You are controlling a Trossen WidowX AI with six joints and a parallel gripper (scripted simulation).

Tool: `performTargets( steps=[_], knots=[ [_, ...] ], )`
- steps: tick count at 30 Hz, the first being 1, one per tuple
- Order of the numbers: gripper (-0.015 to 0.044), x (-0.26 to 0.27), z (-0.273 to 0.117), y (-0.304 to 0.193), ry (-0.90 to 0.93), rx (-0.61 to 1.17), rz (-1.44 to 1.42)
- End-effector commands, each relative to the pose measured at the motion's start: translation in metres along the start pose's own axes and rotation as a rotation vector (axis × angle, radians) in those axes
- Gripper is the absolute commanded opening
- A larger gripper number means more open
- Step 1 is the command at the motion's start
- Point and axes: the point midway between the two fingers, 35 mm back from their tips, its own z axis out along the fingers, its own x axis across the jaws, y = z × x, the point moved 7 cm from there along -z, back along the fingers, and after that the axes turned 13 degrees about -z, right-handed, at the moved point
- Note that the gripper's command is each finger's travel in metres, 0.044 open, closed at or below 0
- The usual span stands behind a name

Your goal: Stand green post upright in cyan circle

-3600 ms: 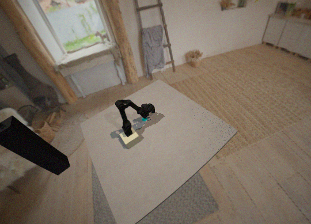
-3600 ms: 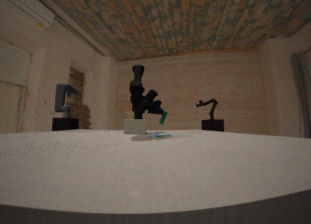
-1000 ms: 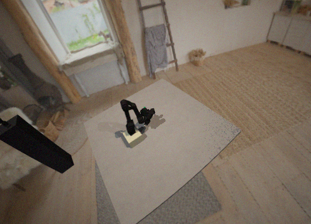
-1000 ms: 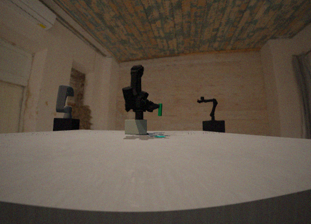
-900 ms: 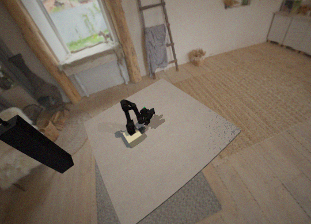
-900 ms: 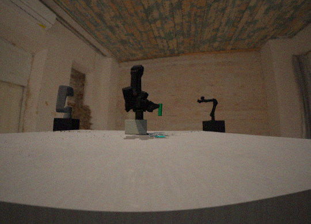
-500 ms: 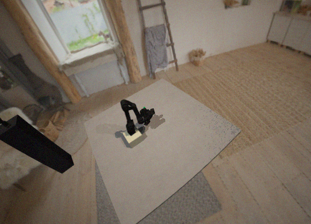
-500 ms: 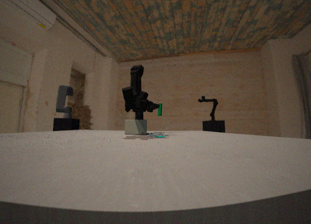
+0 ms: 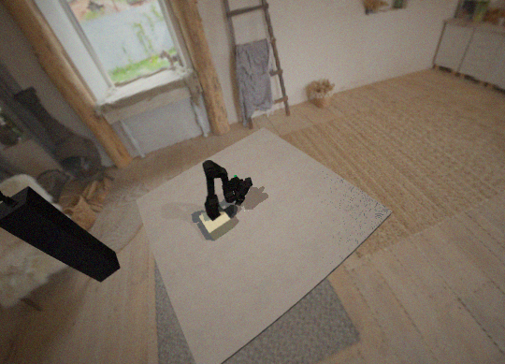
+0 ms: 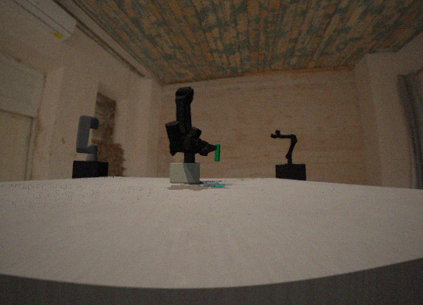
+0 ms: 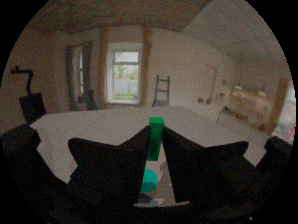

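Observation:
The green post is upright in the air, held near its top; only a green speck of it shows in the top view. My gripper is shut on the post, well above the table. The cyan circle lies flat on the table, below the post in the exterior view. In the wrist view it shows between the fingers, beyond the post's lower end and slightly to the left. The arm hides the circle in the top view.
The arm stands on a pale block on the light table. Other arms on dark pedestals stand beyond the table. A black pedestal is at the left in the top view.

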Motion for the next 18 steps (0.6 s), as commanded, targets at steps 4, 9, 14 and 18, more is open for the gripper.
performTargets(
  steps=[4, 9, 14, 18],
  knots=[
    [0.0023, 0.000, 0.001, -0.012, 0.003, -0.002, -0.017],
    [0.0023, 0.002, 0.002, -0.021, 0.003, -0.002, -0.027],
    [0.0023, 0.004, 0.003, -0.029, 0.004, -0.002, -0.037],
    [0.0023, 0.006, 0.004, -0.036, 0.004, -0.002, -0.045]
  ],
)
